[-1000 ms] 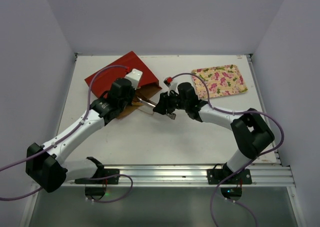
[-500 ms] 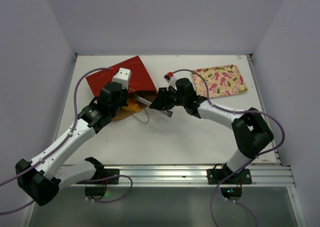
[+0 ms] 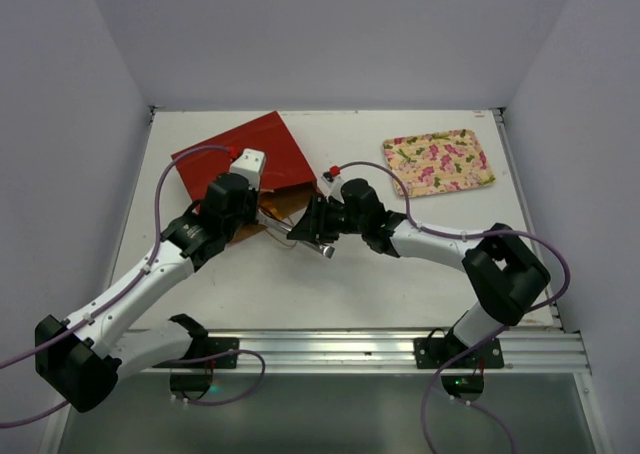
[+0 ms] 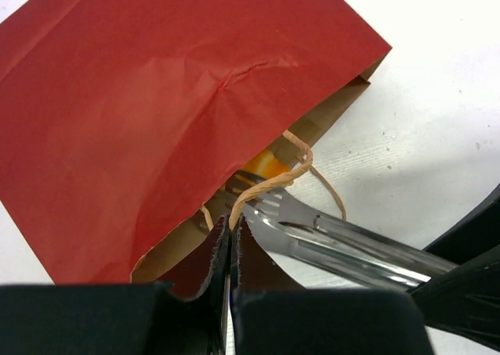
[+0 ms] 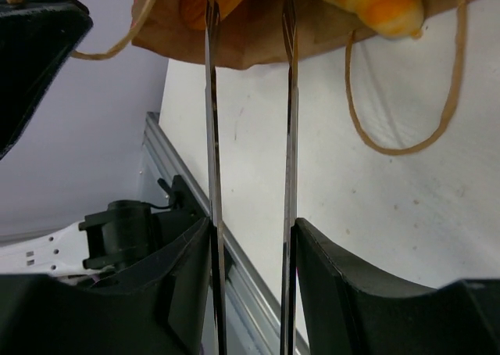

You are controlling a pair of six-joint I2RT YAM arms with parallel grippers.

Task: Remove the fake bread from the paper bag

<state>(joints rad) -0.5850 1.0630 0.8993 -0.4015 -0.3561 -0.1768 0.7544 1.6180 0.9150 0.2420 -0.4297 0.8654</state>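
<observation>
Paper bag (image 3: 262, 154) lies flat in the upper left of the overhead view, red side up. Its mouth faces lower right, toward the middle of the table (image 3: 400, 274).

Left gripper (image 4: 232, 228) is at the mouth, jaws fully together and pinching a tan handle (image 4: 269, 184) at the fingertips.

Right gripper (image 5: 250, 228) comes in from the right, part closed on metal tongs (image 4: 344, 245). Each finger presses the outside of one tong arm; the arms run parallel with a gap between. The tong tips reach the brown inside of the mouth.

Fake bread (image 5: 367, 1), orange and glazed, sits at the bag's lip in the upper right of the right wrist view, just beside the right tong arm. Whether the tips clamp it, cannot tell.

Second handle loop (image 5: 398, 150) lies on the table. Flowered tray (image 3: 440, 161) is at upper right, well apart from the bag.
</observation>
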